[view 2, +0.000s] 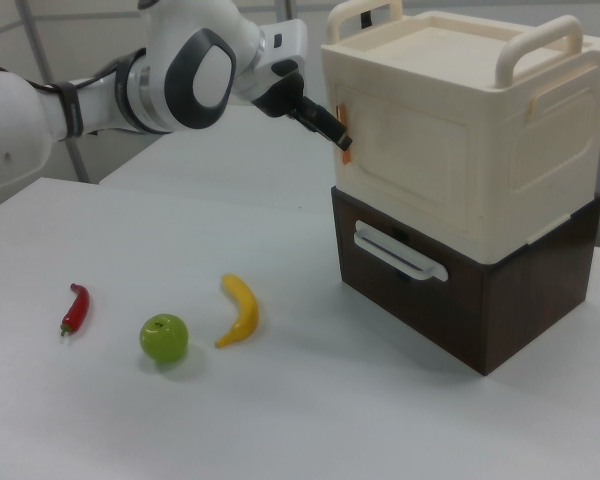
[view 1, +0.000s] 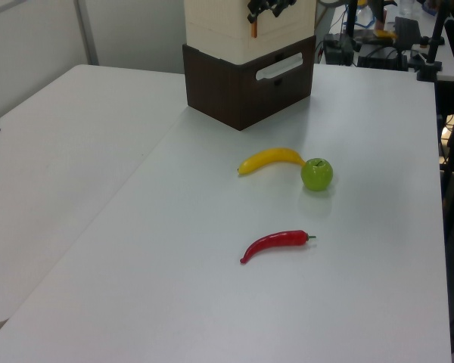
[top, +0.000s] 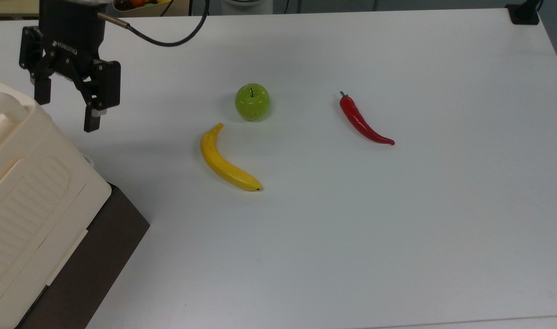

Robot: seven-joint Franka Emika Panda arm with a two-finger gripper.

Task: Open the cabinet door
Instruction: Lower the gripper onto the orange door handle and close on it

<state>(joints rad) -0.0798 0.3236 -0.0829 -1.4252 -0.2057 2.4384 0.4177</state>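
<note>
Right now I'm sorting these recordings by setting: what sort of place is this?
Likely a robotics lab. A robot arm's gripper hangs beside a cream cabinet on a plain white table, with toy-like fruit and cabled equipment stands behind.

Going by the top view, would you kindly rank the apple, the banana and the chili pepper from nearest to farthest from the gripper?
Measured from the gripper at the top view's upper left:
1. Banana, lower and to the right of the gripper.
2. Apple, farther right, just above the banana's tip; only slightly farther than the banana.
3. Chili pepper, clearly farthest, right of the apple.
</note>
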